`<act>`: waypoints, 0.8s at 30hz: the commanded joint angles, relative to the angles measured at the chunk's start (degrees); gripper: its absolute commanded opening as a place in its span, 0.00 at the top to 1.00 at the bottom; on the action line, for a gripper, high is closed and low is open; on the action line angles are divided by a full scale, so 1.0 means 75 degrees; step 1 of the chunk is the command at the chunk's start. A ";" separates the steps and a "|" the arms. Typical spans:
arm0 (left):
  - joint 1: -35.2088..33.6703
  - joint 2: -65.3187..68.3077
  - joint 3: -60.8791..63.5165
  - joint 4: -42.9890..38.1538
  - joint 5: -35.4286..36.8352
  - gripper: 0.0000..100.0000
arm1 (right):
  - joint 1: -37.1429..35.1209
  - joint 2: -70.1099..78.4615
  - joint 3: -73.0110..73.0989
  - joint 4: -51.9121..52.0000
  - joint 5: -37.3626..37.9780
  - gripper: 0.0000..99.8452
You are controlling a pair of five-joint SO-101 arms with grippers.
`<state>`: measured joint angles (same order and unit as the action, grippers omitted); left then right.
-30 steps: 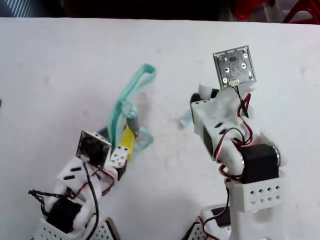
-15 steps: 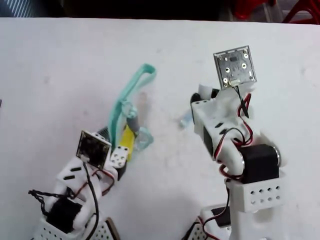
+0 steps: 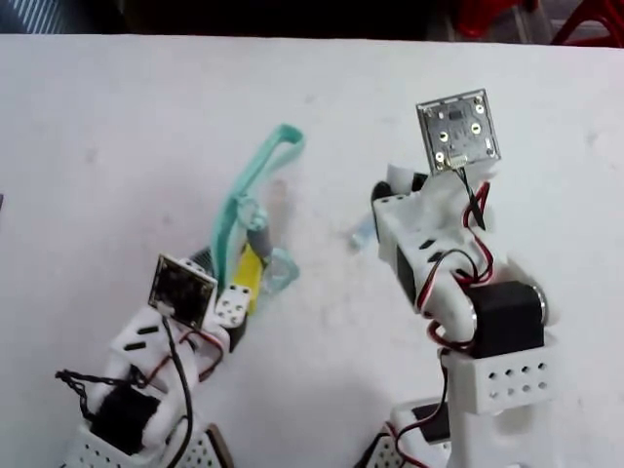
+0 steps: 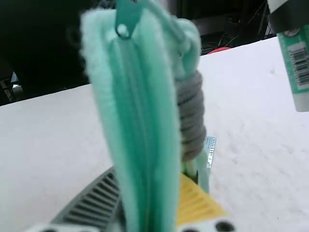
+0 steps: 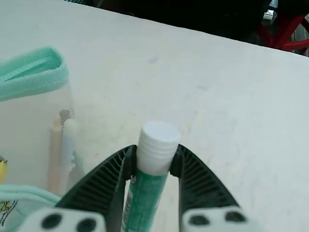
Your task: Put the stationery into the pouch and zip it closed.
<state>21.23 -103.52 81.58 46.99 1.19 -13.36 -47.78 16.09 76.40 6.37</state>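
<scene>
The right gripper [image 5: 153, 152] was closed on a glue stick [image 5: 155, 141], one finger on each side just below the white cap. The stick's long axis ran across the fingers, with the cap up and the green body hanging down toward the worktop. Beyond the cap lay bare worktop [image 3: 117, 117], and the pouch [image 3: 255, 171] lay to the robot's left of this gripper, near it but apart from it. In the high view the pouch's mint zip [image 5: 34, 72] edge ran away from the arms, slanting a little to the right, so we judged the stick would need to turn across toward that edge. Two pale pens [image 5: 62, 145], as we took them to be, showed through the pouch's clear side, so some stationery seemed to be inside already. The left gripper [image 4: 145, 212] was the nearer one. It was closed on the near end of the pouch and held the zip [image 4: 140, 121] edge upward. From that side the glue stick [image 4: 293, 58] hung off to the right of the pouch, well clear of it. We could not tell how wide the mouth stood open. We judged the coming move to be a carry leftward into whatever gap the zip left.
</scene>
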 commanded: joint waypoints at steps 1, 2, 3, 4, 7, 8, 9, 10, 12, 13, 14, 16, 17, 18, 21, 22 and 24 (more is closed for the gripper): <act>0.0088 -0.0123 -0.0082 -0.0047 -0.0070 0.97 | -0.0064 -0.0135 -0.0047 -0.0135 0.0012 0.98; 0.0088 -0.0123 -0.0082 -0.0047 -0.0070 0.97 | -0.0064 -0.0135 -0.0047 -0.0135 0.0012 0.98; 0.0088 -0.0123 -0.0082 -0.0047 -0.0070 0.97 | -0.0064 -0.0135 -0.0047 -0.0135 0.0012 0.98; 0.0088 -0.0123 -0.0082 -0.0047 -0.0070 0.97 | -0.0064 -0.0135 -0.0047 -0.0135 0.0012 0.98; 0.0088 -0.0123 -0.0082 -0.0047 -0.0070 0.97 | -0.0076 -0.0135 -0.0047 -0.0135 0.0012 0.98; 0.0088 -0.0123 -0.0082 -0.0047 -0.0070 0.97 | -0.0076 -0.0135 -0.0047 -0.0123 0.0012 0.98; 0.0088 -0.0123 -0.0082 -0.0047 -0.0070 0.97 | -0.0076 -0.0135 -0.0047 -0.0123 0.0012 0.98; 0.0088 -0.0123 -0.0082 -0.0047 -0.0070 0.97 | -0.0076 -0.0135 -0.0047 -0.0123 0.0012 0.98; 0.0088 -0.0123 -0.0082 -0.0047 -0.0070 0.97 | -0.0076 -0.0135 -0.0047 -0.0123 0.0012 0.98; 0.0088 -0.0123 -0.0082 -0.0047 -0.0070 0.97 | -0.0076 -0.0135 -0.0047 -0.0123 0.0012 0.98; 0.0088 -0.0123 -0.0082 -0.0047 -0.0070 0.97 | -0.0076 -0.0135 -0.0047 -0.0123 0.0012 0.98; 0.0088 -0.0123 -0.0082 -0.0047 -0.0070 0.97 | -0.0076 -0.0135 -0.0047 -0.0123 0.0012 0.98; 0.0088 -0.0123 -0.0082 -0.0047 -0.0070 0.97 | -0.0076 -0.0135 -0.0047 -0.0123 0.0012 0.98; 0.0088 -0.0123 -0.0082 -0.0047 -0.0070 0.97 | -0.0076 -0.0135 -0.0047 -0.0123 0.0012 0.98; 0.0088 -0.0123 -0.0082 -0.0047 -0.0070 0.97 | -0.0076 -0.0135 -0.0012 -0.0123 0.0012 0.98; 0.0088 -0.0123 -0.0082 -0.0047 -0.0070 0.97 | -0.0076 -0.0147 0.0047 -0.0123 0.0012 0.98; 0.0088 -0.0123 -0.0082 -0.0047 -0.0070 0.97 | -0.0076 -0.0147 0.0176 -0.0158 0.0012 0.98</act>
<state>21.23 -103.52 81.58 46.99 1.19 -13.36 -47.87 17.23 76.40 6.37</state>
